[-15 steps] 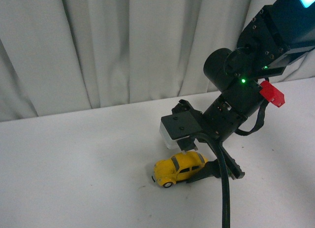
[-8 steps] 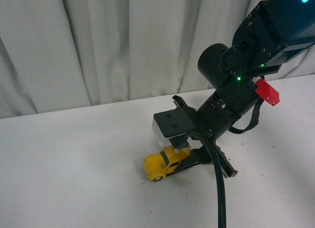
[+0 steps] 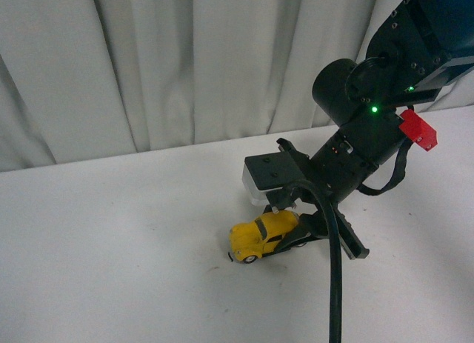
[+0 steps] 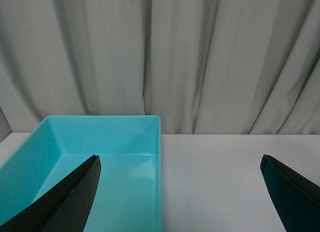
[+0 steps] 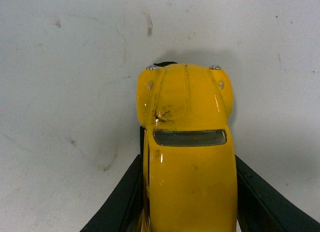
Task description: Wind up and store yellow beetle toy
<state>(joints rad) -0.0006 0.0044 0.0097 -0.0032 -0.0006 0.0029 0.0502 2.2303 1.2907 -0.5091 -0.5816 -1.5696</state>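
The yellow beetle toy [image 3: 259, 236] stands on its wheels on the white table [image 3: 111, 254], nose pointing left in the front view. My right gripper [image 3: 287, 235] reaches down from the upper right and is shut on the toy's rear half. In the right wrist view the glossy yellow roof and hood [image 5: 187, 122] fill the space between the two black fingers [image 5: 122, 202], which press against its sides. My left gripper [image 4: 179, 162] shows only in the left wrist view. It is open and empty, hovering over the table beside a turquoise bin [image 4: 159, 142].
The turquoise bin is empty inside, and its right rim lies between the left gripper's fingers. Grey curtains [image 3: 185, 69] hang along the table's far edge. Bare white table surrounds the toy to the left and front. The right arm's black cable [image 3: 337, 284] trails toward the near edge.
The right gripper, shut on the toy, moved it left across the table, then drew it back to the right by nearly all that distance.
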